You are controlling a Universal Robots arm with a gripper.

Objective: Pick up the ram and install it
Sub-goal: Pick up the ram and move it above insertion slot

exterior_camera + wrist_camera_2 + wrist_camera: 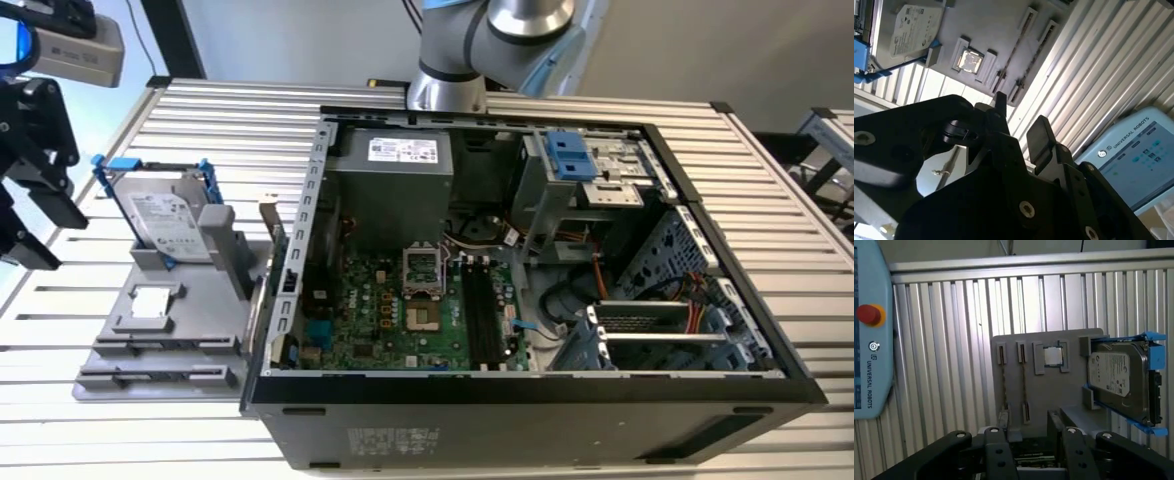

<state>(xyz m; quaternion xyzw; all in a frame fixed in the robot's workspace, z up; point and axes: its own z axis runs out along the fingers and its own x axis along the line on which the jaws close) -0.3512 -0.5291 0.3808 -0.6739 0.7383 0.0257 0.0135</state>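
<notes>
While gaping wide and empty, the end effector (1029,422) hovers near the ram (1024,387), which stands edge-on in its grey holder (1059,390).

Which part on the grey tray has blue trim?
The silver hard drive, held in a blue frame; the small square chip beside it has none.

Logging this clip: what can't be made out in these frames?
- Ram: first wrist view, edge-on in the grey holder, faces unseen.
- Motherboard slots: exterior view, too dark and small to tell whether filled.
- Hard drive: second wrist view, cut off by the top edge.
</notes>
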